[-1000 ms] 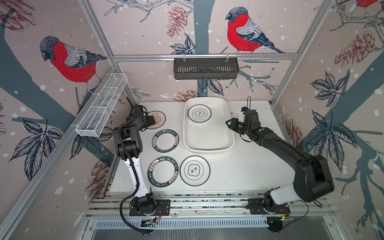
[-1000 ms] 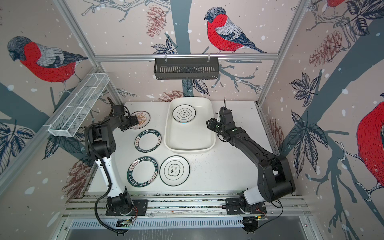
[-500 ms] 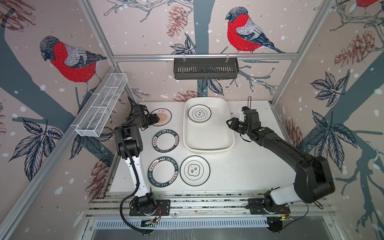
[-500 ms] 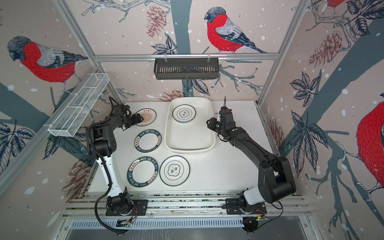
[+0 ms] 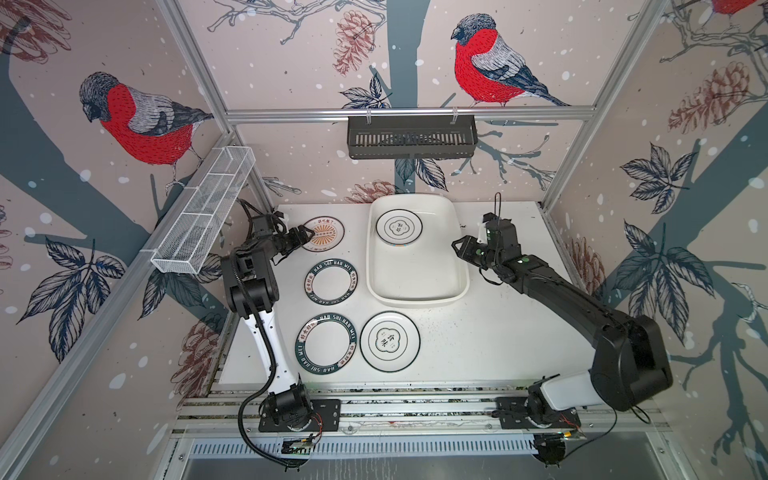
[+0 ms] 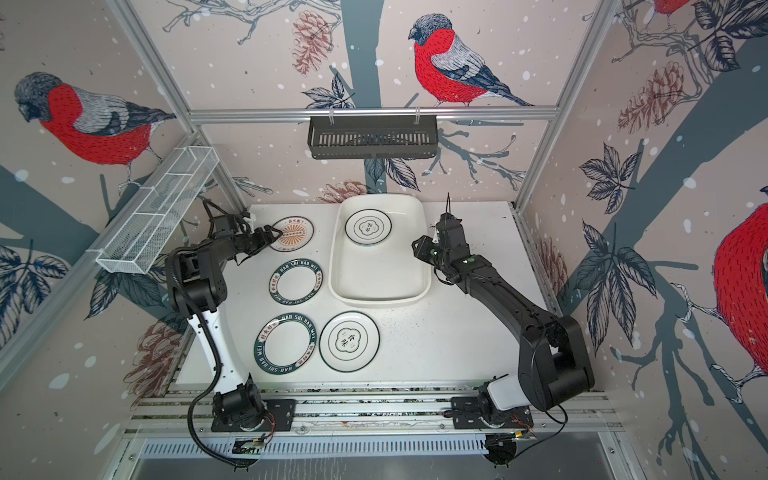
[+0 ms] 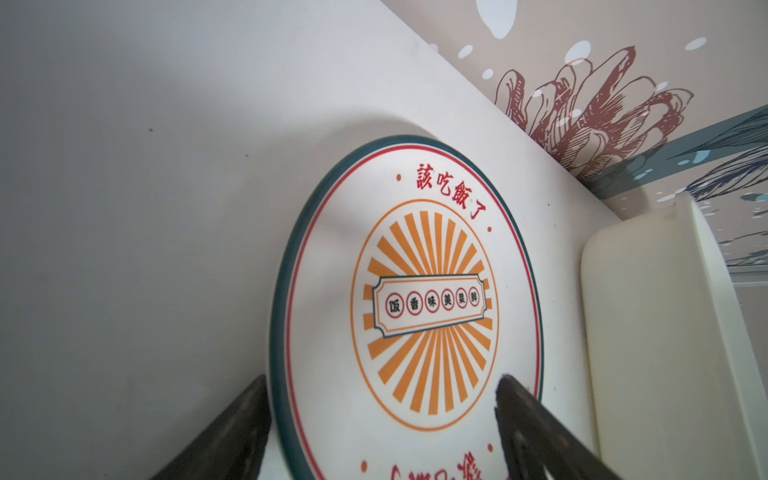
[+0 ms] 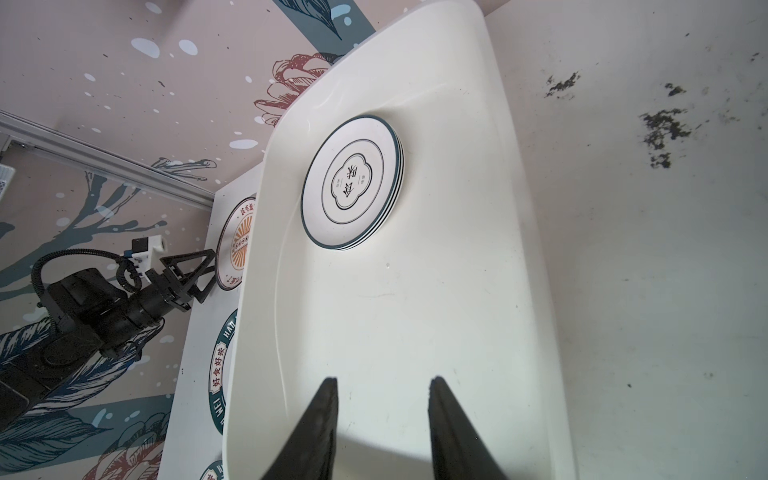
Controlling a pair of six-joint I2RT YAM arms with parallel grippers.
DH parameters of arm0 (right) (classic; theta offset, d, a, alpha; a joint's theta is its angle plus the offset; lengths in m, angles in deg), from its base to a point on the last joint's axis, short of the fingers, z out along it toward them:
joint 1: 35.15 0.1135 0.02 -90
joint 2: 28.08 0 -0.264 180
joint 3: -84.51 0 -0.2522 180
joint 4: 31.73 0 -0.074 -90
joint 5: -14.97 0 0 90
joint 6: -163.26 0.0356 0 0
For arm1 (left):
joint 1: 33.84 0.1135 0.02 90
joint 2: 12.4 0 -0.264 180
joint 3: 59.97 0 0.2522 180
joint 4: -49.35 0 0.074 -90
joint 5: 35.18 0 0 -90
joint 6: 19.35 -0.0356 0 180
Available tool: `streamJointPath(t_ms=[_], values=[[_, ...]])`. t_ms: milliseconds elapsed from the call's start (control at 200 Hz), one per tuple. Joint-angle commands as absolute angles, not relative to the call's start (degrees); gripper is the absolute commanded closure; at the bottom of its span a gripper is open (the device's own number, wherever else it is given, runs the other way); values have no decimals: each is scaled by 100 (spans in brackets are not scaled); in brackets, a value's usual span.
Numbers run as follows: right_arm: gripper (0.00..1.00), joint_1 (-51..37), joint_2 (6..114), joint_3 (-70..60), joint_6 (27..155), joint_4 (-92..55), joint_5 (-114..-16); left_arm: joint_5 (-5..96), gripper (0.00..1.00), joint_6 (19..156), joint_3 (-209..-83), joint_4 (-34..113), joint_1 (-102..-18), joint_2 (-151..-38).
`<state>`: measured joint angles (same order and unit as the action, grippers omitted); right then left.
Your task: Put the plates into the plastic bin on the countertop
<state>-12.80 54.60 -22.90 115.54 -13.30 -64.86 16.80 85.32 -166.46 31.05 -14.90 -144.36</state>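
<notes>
A sunburst plate [image 5: 323, 234] lies at the back left of the countertop [image 5: 498, 332]. My left gripper [image 5: 307, 237] is open at its left edge. In the left wrist view one finger [image 7: 245, 419] sits outside the rim and the other finger [image 7: 528, 415] over the sunburst plate's [image 7: 424, 299] face. Two lettered-rim plates [image 5: 330, 279] [image 5: 326, 343] and an emblem plate [image 5: 389, 341] lie in front. The plastic bin [image 5: 415, 274] holds a small stack topped by an emblem plate [image 8: 353, 183]. My right gripper [image 8: 382, 386] hangs open and empty over the bin's right side.
A black slotted shelf [image 5: 411, 137] hangs on the back rail. A white wire basket [image 5: 203, 212] runs along the left wall above my left arm. Dark specks [image 8: 660, 129] mark the countertop right of the bin. Aluminium rails edge the front.
My left gripper now reaches less far over the sunburst plate, and the plate slid a little to the right and back. The right arm has not moved.
</notes>
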Motion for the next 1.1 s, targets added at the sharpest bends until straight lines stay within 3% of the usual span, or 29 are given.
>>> streamJointPath(t_ms=[0,1096], values=[[62,-1248,5470,-2319,11633,-1401,-6581,1840,17,8698,-16644,2404,-1450,-14621],[64,-1203,5706,-2364,11685,-1656,-6467,1380,46,9067,-16458,2514,-1441,-14865]])
